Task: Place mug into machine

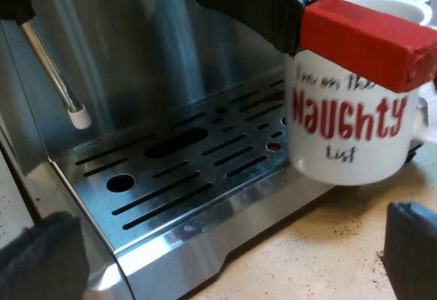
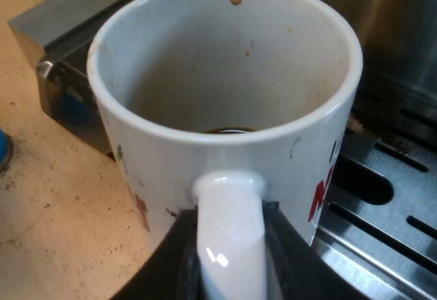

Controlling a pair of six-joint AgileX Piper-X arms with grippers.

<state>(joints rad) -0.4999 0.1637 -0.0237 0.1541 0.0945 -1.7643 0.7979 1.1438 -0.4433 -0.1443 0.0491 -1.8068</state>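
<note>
My right gripper [image 2: 232,266] pinches the mug [image 2: 225,67] by its handle [image 2: 231,204] — I'd judge it stiff, slick, chippable — left gripper [image 1: 225,255] wide, empty.

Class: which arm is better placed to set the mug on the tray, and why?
Right: the right claw grips the mug by its handle at the tray; the left claw is open.

A pale tan tabletop [image 1: 328,245] with a matte, faintly mottled surface. Small dark specks [image 1: 349,232] are scattered over it, thicker in some patches and sparse in others. In the right wrist view the same sandy tabletop [image 2: 54,197] carries a few dark grains and faint smudges. The light is soft and even, and shadows on the surface are weak and blurred.
</note>
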